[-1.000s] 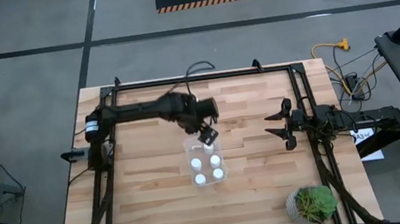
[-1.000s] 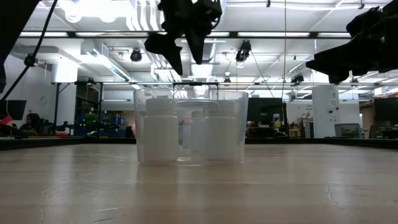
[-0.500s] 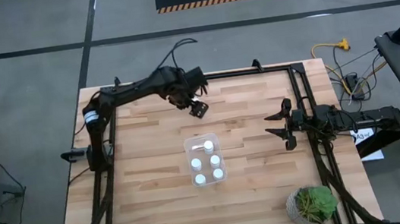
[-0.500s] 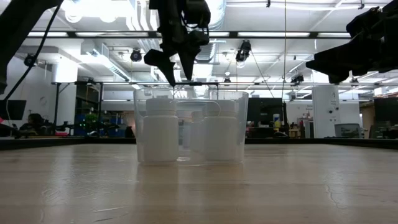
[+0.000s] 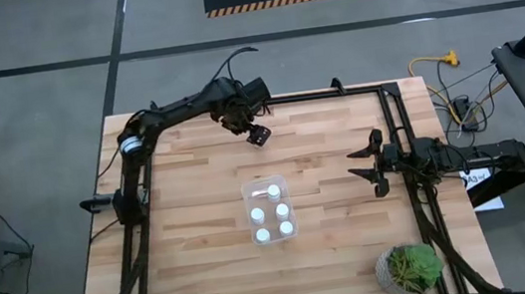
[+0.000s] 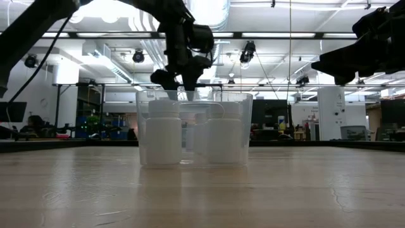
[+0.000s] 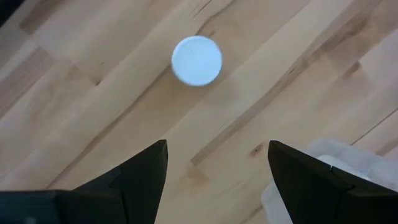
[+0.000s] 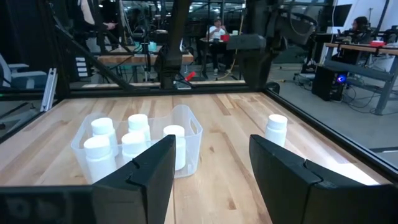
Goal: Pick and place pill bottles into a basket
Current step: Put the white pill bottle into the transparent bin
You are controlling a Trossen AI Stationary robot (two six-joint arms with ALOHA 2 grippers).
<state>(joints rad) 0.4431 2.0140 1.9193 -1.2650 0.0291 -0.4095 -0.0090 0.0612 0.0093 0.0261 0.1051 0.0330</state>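
The clear basket (image 5: 268, 209) stands at the table's middle with several white pill bottles (image 8: 134, 146) in it. It also shows in the low view (image 6: 193, 130). One more white bottle (image 7: 196, 60) stands upright on the wood beyond the basket's far side, and it also shows in the right wrist view (image 8: 276, 129). My left gripper (image 5: 257, 136) hangs open above this bottle, pointing down, touching nothing. In the high view the gripper hides the bottle. My right gripper (image 5: 365, 166) waits open and empty at the table's right side.
A green potted plant (image 5: 410, 267) stands at the near right corner. A black metal frame (image 5: 395, 121) runs around the table's edges. Bare wood lies to the basket's left, right and near sides.
My left gripper has gone from above the basket toward the table's far edge, staying open, and now hangs over the loose bottle. The basket and its bottles have stayed where they were.
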